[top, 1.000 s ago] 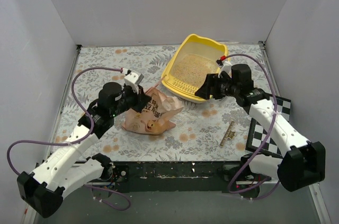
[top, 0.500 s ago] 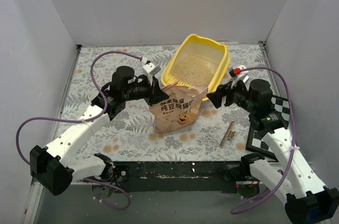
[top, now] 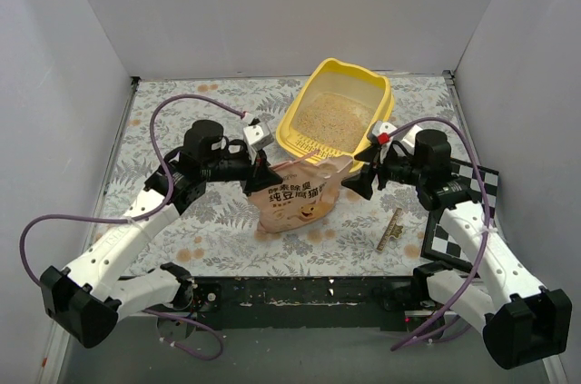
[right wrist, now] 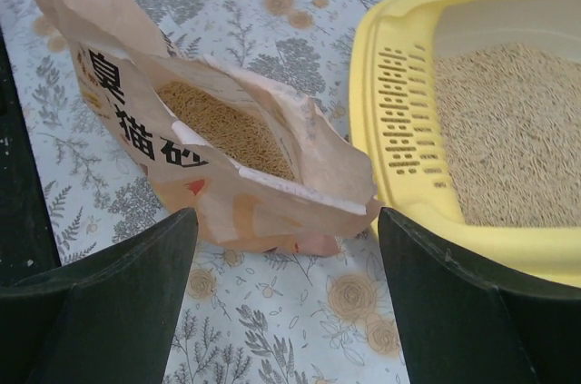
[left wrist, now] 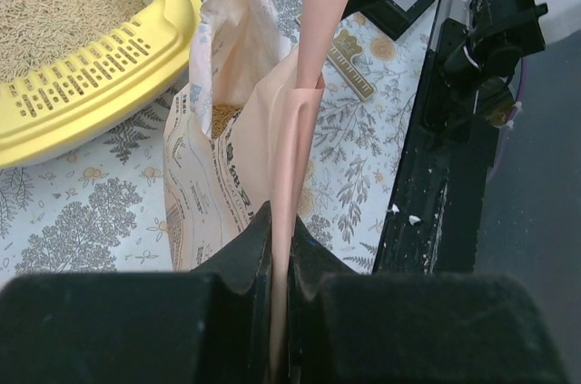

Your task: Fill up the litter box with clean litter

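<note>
Illumination in the top view is diffuse and even, arriving from above: the white walls read bright, and the table (top: pixel 182 112) carries only soft, short shadows beneath the arms and the bag (top: pixel 295 198). The strip below the table's near edge is dim. The wall edges lean outward toward the upper corners, as a wide lens renders them. In the left wrist view the left gripper (left wrist: pixel 280 221) is a near-black, out-of-focus mass, while the litter box (left wrist: pixel 100 84) is sharp. In the right wrist view the right gripper (right wrist: pixel 286 221) is dark and soft at both lower corners; grains of the clean litter (right wrist: pixel 508 130) resolve clearly.
</note>
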You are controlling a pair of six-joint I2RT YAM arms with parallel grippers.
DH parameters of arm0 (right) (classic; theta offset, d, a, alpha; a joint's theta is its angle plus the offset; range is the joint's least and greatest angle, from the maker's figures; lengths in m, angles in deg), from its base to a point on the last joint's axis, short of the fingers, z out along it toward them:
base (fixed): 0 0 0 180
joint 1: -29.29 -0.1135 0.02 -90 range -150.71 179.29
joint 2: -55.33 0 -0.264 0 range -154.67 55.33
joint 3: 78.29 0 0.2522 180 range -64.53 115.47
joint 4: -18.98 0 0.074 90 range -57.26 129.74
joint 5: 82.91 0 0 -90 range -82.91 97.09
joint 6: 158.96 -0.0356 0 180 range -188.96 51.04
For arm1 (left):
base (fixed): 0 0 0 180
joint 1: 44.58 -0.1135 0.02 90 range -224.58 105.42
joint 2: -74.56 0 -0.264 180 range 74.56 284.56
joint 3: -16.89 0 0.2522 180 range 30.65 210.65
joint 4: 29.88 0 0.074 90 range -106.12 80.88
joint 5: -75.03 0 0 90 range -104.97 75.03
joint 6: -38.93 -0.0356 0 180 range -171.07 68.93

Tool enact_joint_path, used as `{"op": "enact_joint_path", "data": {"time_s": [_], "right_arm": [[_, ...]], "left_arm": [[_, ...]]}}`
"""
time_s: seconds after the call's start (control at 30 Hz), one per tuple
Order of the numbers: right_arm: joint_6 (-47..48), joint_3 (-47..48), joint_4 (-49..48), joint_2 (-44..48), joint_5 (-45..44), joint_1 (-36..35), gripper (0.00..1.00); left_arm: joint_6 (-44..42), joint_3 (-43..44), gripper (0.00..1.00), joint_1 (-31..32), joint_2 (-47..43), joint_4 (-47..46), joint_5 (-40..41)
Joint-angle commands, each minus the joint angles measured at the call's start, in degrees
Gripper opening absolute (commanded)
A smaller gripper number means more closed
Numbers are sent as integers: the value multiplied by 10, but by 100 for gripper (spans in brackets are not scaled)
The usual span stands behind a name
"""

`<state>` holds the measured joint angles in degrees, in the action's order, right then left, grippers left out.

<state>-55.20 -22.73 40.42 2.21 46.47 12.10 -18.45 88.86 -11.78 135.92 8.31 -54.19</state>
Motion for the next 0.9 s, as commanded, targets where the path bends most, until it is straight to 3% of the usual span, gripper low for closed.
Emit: {"op": "enact_joint_path", "data": {"time_s": [0.0,0.07,0.27,0.4,0.7,0.87], "right_arm": [[86,43,16,-29,115,8,87],[95,28,0,-37,134,16,87],[23,-39,-170,-59,228,64,86],[6,-44,-218,-101,300,66,86],[-23,-32,-303,-174,345,66,84],[-103,-56,-424,-196,353,57,82]], "left_arm": [[-29,26,0,-2,-44,44,-33],[-27,15,0,-2,-61,45,-32],[-14,-12,0,-2,-88,48,-29],[-10,-16,0,-2,-92,53,-28],[-7,-10,0,-2,-77,58,-32],[-3,-13,0,-2,-75,53,-31]]}}
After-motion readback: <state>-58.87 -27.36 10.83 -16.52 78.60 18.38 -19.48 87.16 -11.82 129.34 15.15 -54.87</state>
